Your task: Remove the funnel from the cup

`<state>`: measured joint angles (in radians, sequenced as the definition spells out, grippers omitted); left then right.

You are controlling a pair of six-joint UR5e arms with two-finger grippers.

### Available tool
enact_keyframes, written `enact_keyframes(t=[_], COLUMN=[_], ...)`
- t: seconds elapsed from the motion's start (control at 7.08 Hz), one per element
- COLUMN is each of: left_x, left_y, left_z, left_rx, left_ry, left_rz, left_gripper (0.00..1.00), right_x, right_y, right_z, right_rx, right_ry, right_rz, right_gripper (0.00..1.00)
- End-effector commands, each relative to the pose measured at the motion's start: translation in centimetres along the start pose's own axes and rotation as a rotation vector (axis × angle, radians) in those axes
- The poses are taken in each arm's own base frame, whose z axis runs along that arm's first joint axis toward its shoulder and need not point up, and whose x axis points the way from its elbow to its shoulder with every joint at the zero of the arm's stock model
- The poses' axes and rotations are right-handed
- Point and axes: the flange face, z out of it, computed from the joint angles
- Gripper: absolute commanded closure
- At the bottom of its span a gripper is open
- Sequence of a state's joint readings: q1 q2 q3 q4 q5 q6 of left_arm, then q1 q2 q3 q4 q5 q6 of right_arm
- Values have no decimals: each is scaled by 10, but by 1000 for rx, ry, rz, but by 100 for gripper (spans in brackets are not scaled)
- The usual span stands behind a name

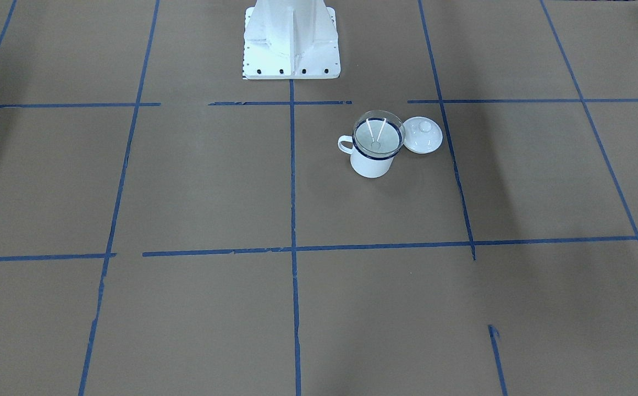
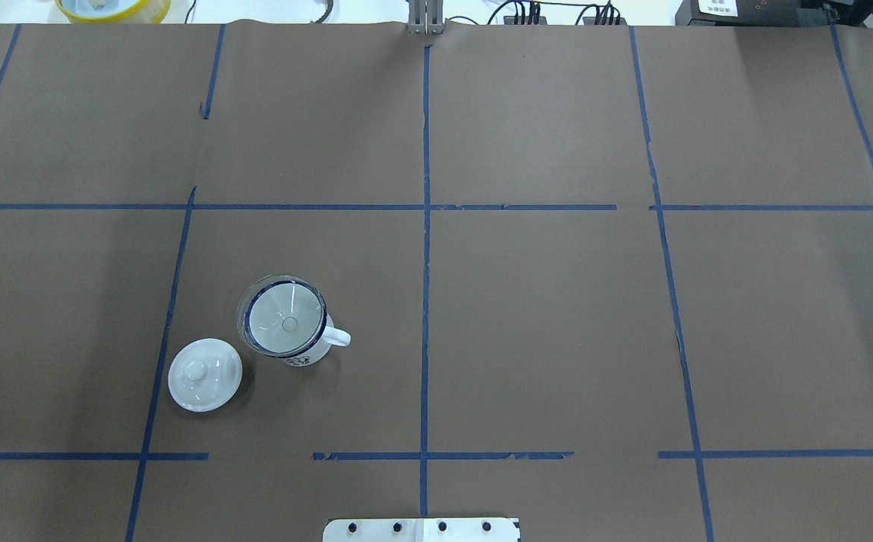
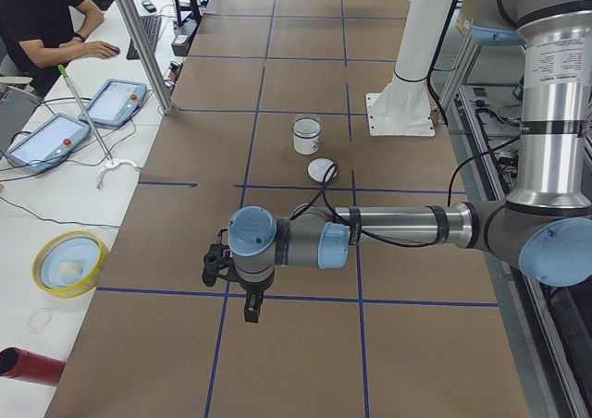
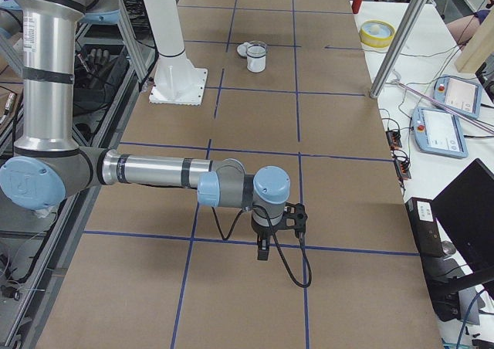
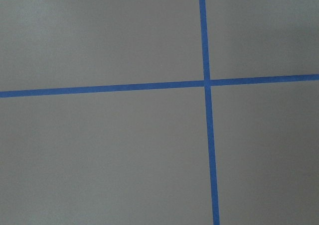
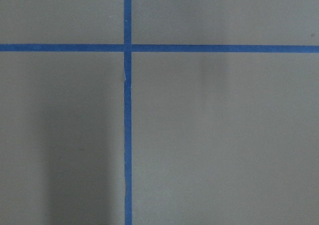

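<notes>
The white cup [image 1: 371,164] with a dark blue rim stands upright on the brown table, its handle toward the table's middle. The clear funnel [image 1: 378,135] sits in its mouth, spout down. In the overhead view the funnel [image 2: 284,318] and cup [image 2: 310,352] are left of centre. Both are small and far in the side views: cup [image 3: 306,141], cup [image 4: 256,62]. My left gripper [image 3: 251,313] hangs over a tape line, far from the cup. My right gripper [image 4: 263,253] hangs over the opposite end of the table. I cannot tell whether either is open or shut. The wrist views show only table and tape.
A white domed lid [image 1: 422,135] with a knob lies beside the cup, also the lid [image 2: 205,374] in the overhead view. The white robot base [image 1: 291,41] stands at the table's edge. A person [image 3: 37,20], control tablets [image 3: 46,139] and a yellow bowl [image 3: 69,263] are on a side bench.
</notes>
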<state>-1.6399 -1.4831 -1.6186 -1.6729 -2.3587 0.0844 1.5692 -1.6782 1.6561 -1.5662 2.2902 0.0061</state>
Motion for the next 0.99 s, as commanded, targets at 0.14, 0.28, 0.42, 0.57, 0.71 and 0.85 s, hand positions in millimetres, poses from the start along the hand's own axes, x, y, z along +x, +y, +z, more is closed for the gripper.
enact_keyframes(t=[0.14, 0.28, 0.42, 0.57, 0.71, 0.85], left_x=[33, 51, 80, 120, 186, 243], left_y=[-11, -17, -23, -30, -48, -64], left_z=[-23, -30, -31, -29, -25, -20], left_rx=[113, 147, 144, 130, 104, 82], left_ry=[11, 35, 55, 79, 119, 151], left_rz=[-143, -230, -286, -341, -428, -469], left_gripper=[0, 0, 0, 0, 0, 0], right_x=[0, 0, 0, 0, 0, 0], right_y=[0, 0, 0, 0, 0, 0], right_z=[0, 0, 0, 0, 0, 0], right_rx=[-1, -1, -1, -1, 0, -1], right_ry=[0, 0, 0, 0, 0, 0], right_rz=[1, 1, 1, 1, 0, 1], right_gripper=[0, 0, 0, 0, 0, 0])
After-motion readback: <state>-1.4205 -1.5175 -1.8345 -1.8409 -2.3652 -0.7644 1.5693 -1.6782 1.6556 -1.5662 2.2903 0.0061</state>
